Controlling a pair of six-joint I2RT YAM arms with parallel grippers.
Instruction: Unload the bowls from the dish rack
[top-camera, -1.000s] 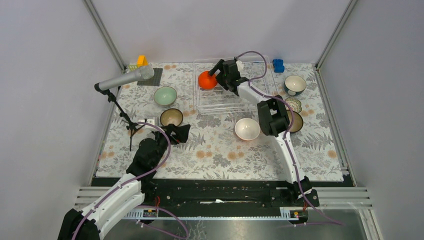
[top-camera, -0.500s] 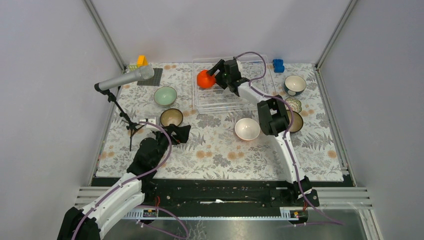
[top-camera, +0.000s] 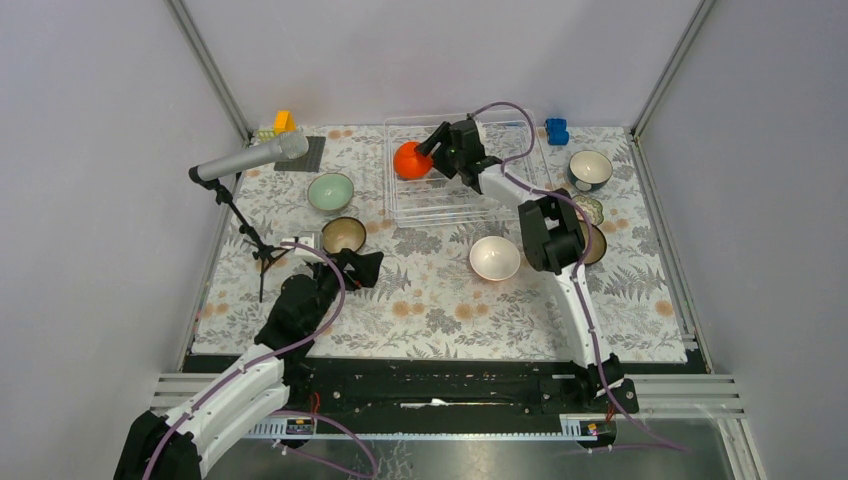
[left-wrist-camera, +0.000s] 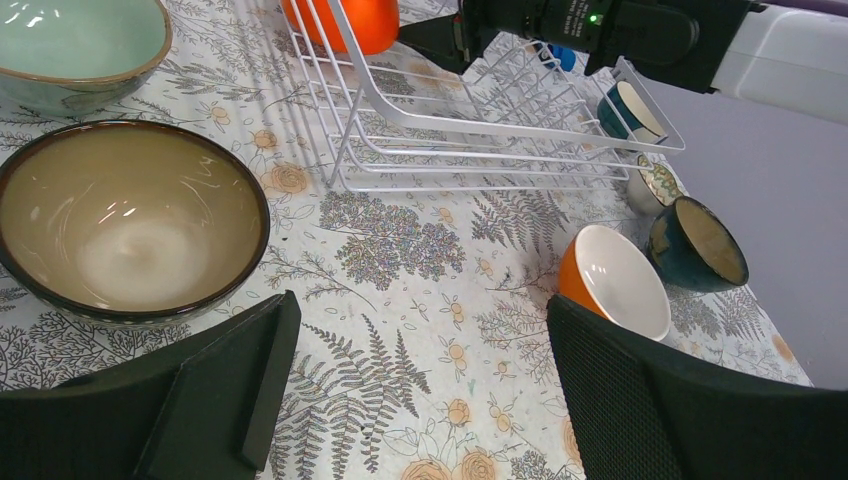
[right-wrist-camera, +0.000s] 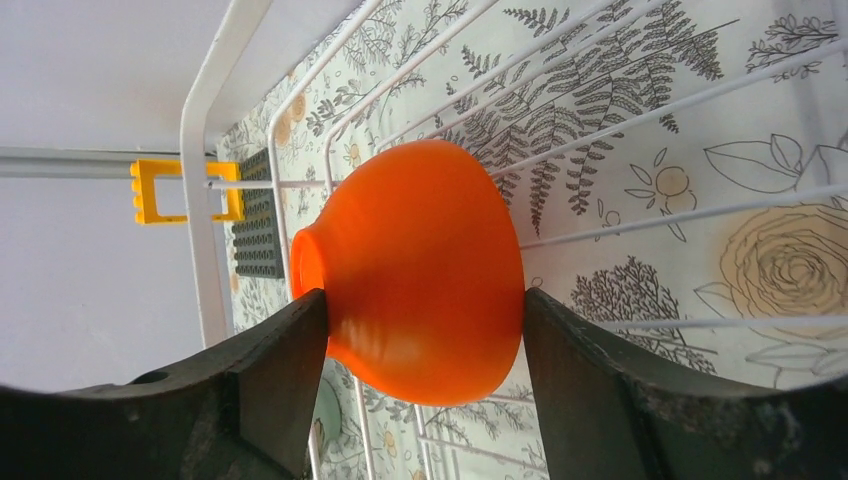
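**Step in hand:** removal of the last bowl from the dish rack (top-camera: 440, 206), which stands at the middle of the far edge of the tabletop (top-camera: 430, 300).

**Right claw** (right-wrist-camera: 420, 330): it is spread wide across the orange bowl (right-wrist-camera: 415, 265). One finger is pressed against each side of the bowl, which is held on its side with the foot pointing left. The bowl is located over the far left part of the rack. It is not yet clear of the wires.

**Left claw** (left-wrist-camera: 420, 320): it is held wide open and empty, low over the tabletop near the left edge, just beside a brown bowl (left-wrist-camera: 130, 235).

**Progress:** no other bowl is seen inside the rack. A mint bowl (top-camera: 330, 191) is set out toward the left edge, and an orange-and-white bowl (top-camera: 495, 258) in front of the rack. The task is therefore judged nearly complete.

**Next move:** the held bowl is to be shifted a little within the rack and released there. Snagging on the wires is to be avoided.
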